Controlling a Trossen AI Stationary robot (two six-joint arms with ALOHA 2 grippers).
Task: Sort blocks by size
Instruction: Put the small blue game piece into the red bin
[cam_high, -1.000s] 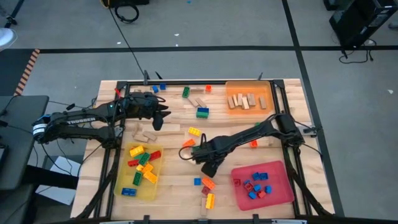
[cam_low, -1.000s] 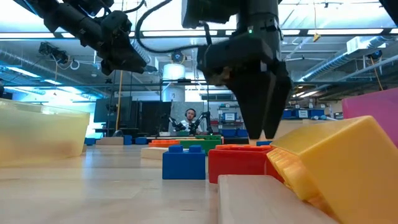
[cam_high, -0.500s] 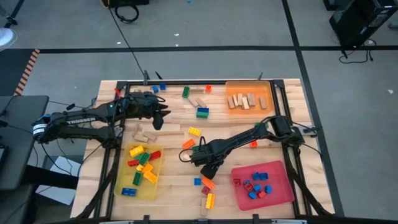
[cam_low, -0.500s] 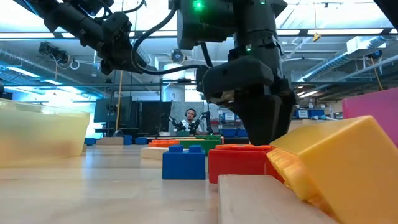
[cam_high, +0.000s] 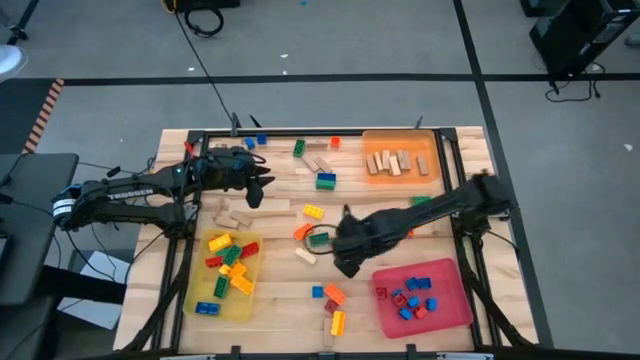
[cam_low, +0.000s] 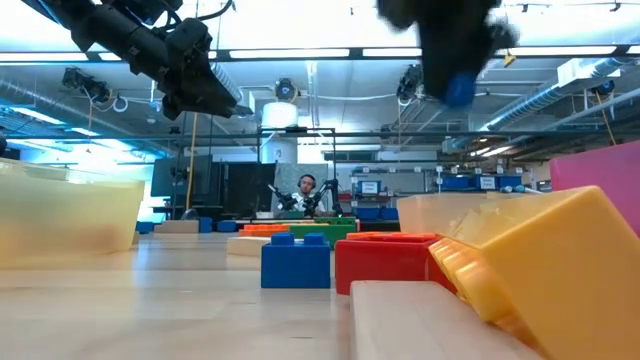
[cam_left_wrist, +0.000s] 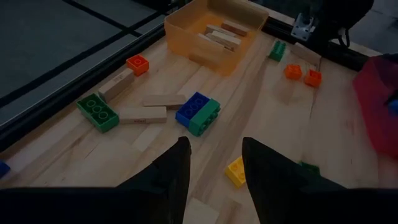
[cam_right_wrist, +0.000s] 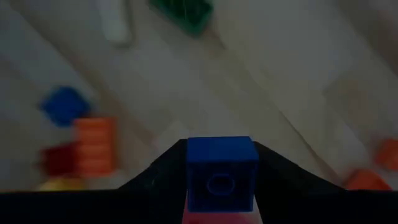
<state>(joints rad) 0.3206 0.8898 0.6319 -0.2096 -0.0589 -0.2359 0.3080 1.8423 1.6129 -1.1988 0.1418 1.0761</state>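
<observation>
A small blue brick (cam_right_wrist: 221, 171) sits between the fingers of my right gripper (cam_high: 345, 258), which is shut on it above the table's middle, just left of the red tray (cam_high: 452, 310). In the low view the brick (cam_low: 458, 90) shows high above the table. Loose blocks lie on the wood around it: a yellow brick (cam_high: 313, 212), an orange one (cam_high: 303, 232), a blue one (cam_high: 317, 291) and a blue-and-green pair (cam_left_wrist: 198, 113). My left gripper (cam_left_wrist: 214, 146) hangs open over the far left of the table (cam_high: 258, 190), with nothing between its fingers. My right gripper pinches the blue brick by two opposite sides (cam_right_wrist: 193, 168) between its two fingers (cam_right_wrist: 158, 174). The fingers come from above and point down. The brick is lifted clear of the table, its hollow underside toward the wrist camera.
A yellow tray (cam_high: 248, 300) at the near left holds mixed coloured bricks. An orange tray (cam_high: 400, 140) at the far right holds wooden pieces. The red tray holds small blue and red bricks. Wooden pieces (cam_high: 235, 212) lie under the left arm.
My right gripper has risen from the table near the front middle, out of the low view's centre, and has shifted a little toward the right edge. The blue brick has come up with it and now hangs clear of the table.
</observation>
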